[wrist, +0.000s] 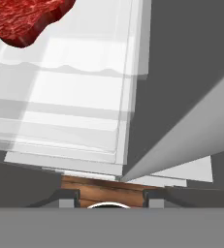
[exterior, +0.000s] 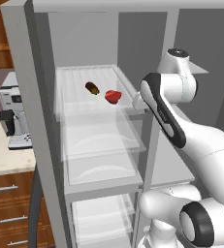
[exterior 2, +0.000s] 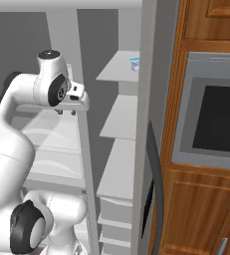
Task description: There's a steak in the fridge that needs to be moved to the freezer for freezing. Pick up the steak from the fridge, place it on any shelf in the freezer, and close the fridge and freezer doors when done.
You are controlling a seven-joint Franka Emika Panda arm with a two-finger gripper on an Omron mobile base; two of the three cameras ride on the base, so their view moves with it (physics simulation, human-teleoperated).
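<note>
The steak (exterior: 113, 97) is a bright red lump lying on the fridge's upper glass shelf (exterior: 79, 104), beside a dark brown oblong item (exterior: 92, 88). My gripper (exterior: 137, 101) hovers at that shelf's right front corner, just right of the steak and apart from it. In the hand view the steak (wrist: 28, 19) sits at the top left, away from the gripper (wrist: 111, 198), whose fingertips (wrist: 66, 197) stand wide apart with nothing between them: open. The freezer (exterior 2: 120, 119) with solid grey shelves lies to the right. Both doors stand open: the fridge door (exterior: 32, 145) and the freezer door (exterior 2: 145, 129).
A grey divider wall (wrist: 181, 121) between the two compartments runs close beside the hand. A small blue-and-white carton (exterior 2: 135, 63) rests on the top freezer shelf. A coffee machine (exterior: 14, 114) stands on the left counter; a wall oven (exterior 2: 211, 114) is at the right.
</note>
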